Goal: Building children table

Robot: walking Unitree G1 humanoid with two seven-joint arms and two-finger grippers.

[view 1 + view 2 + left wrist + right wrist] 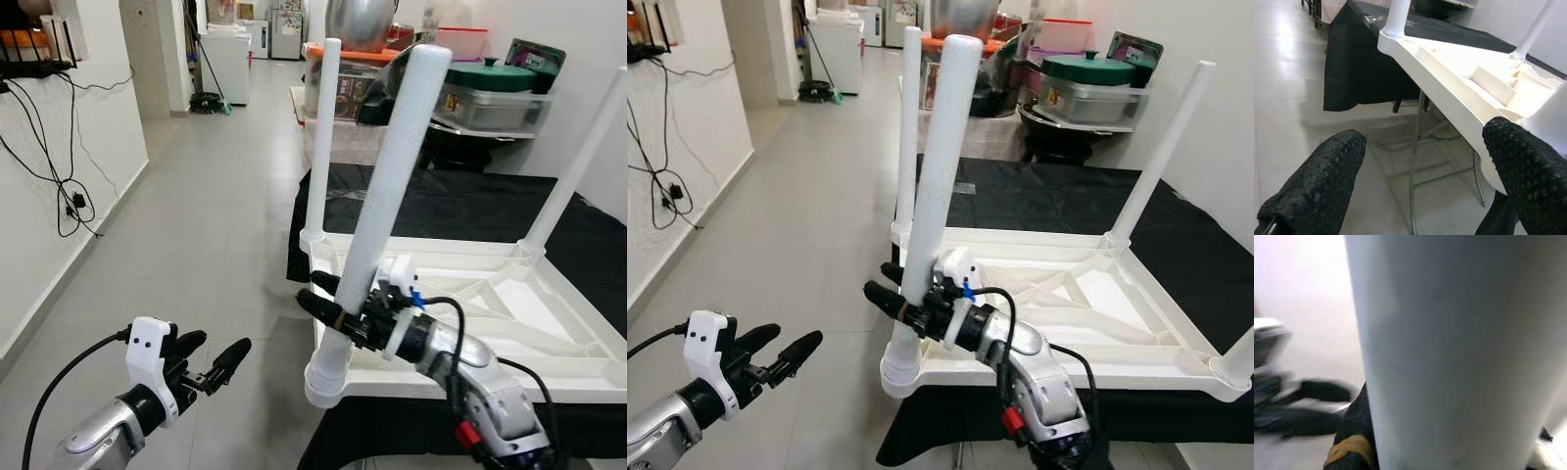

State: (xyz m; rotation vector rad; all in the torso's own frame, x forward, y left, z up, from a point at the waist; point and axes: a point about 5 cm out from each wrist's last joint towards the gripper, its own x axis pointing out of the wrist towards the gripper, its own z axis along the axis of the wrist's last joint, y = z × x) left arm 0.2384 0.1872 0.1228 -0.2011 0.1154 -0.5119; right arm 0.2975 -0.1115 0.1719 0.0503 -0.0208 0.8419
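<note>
A white plastic table top lies upside down on a black-draped table. Round white legs stand up from its far-left corner and far-right corner. A third white leg leans slightly at the near-left corner, its foot in the corner socket. My right gripper is shut on this leg just above the socket; the leg's white surface crowds the right wrist view. My left gripper hangs open over the floor, left of that corner, with nothing between its fingers.
Grey tiled floor stretches left and ahead down a corridor. A white wall with dangling cables runs along the left. Behind the table stand storage boxes, a green-lidded clear plastic box and a large steel bowl. Folding table legs show under the cloth.
</note>
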